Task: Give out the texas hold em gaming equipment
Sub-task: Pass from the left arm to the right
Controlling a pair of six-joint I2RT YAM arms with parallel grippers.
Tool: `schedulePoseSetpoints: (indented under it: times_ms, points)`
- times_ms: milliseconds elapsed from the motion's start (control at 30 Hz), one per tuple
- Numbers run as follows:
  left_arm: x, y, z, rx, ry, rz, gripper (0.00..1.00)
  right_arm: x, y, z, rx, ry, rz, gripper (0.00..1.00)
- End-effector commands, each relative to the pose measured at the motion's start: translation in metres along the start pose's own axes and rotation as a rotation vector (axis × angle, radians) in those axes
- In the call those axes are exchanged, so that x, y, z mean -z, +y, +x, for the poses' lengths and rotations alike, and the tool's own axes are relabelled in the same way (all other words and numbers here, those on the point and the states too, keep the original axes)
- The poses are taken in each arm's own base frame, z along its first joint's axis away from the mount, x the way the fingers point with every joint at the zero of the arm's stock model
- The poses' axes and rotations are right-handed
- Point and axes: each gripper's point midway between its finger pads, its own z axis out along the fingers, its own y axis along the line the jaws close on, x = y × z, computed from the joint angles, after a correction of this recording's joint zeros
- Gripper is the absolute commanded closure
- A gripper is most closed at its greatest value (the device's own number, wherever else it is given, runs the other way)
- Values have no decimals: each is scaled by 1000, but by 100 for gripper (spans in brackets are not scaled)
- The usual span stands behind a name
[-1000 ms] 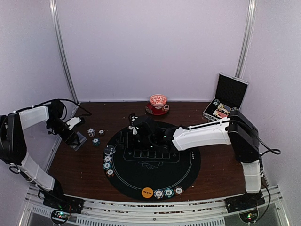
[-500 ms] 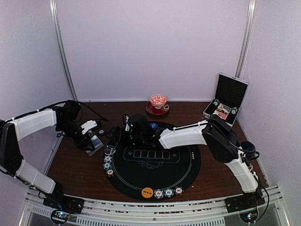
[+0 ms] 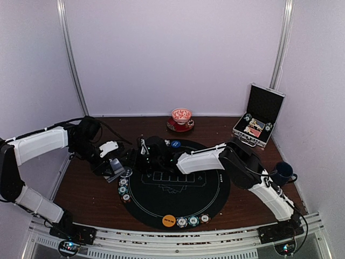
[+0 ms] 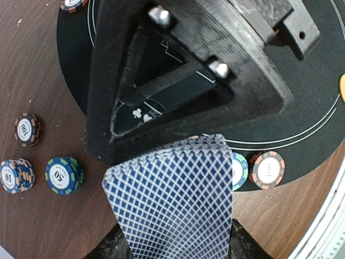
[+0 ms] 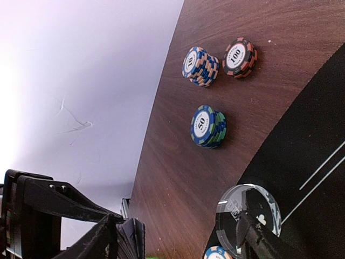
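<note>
Done: striped-edge poker chips (image 3: 124,190) sit in groups on the left and near rims of the round black mat (image 3: 178,202), with an orange round disc (image 3: 168,220) in the near group.
Pending: probably dealing the cards; three chip stacks (image 5: 208,127) are on the brown worktop (image 5: 178,162).
Left hand (image 4: 177,251): clamped on the blue-checked card deck (image 4: 172,199) at the mat's left edge.
Right hand (image 5: 178,232): fingers apart, nothing between them.
Wrist views only: chip values.
Top view only: open silver-edged case (image 3: 260,113).

The left arm (image 3: 40,141) and right arm (image 3: 207,158) are built alike, with smooth white shells over the long links and matte black housings at the joints, each on a black base (image 3: 73,233). A thin black cable (image 3: 59,125) runs along the left arm. The right gripper (image 5: 178,240) has fingers (image 4: 259,70) of black ribbed plastic, with a triangular cut-out and two silver screws (image 4: 160,16)
</note>
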Motion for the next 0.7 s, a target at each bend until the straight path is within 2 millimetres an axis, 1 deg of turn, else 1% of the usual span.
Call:
schedulePoseSetpoints:
  times_ms: [0, 133, 300, 400, 467, 600, 667]
  points:
    - [-1, -4, -5, -12, -15, -3, 46, -5, 31, 9, 22, 46, -99, 24]
    - [-3, -4, -4, -15, -8, -5, 45, -2, 33, 10, 31, 48, -99, 24]
    - [-4, -5, -4, -17, -1, -8, 46, 5, 41, 6, 51, 34, -100, 23]
    - [-5, -3, -4, -16, 4, -14, 46, 5, 44, 14, 62, 65, -114, 23]
    - [-5, -4, -4, -20, 2, -13, 46, 3, 45, 21, 71, 93, -116, 23]
    - [-4, -4, -5, -21, 2, -14, 46, 0, 53, 37, 93, 142, -139, 24]
    - [-5, -5, -4, -23, 4, -14, 46, -2, 55, 41, 104, 154, -137, 24]
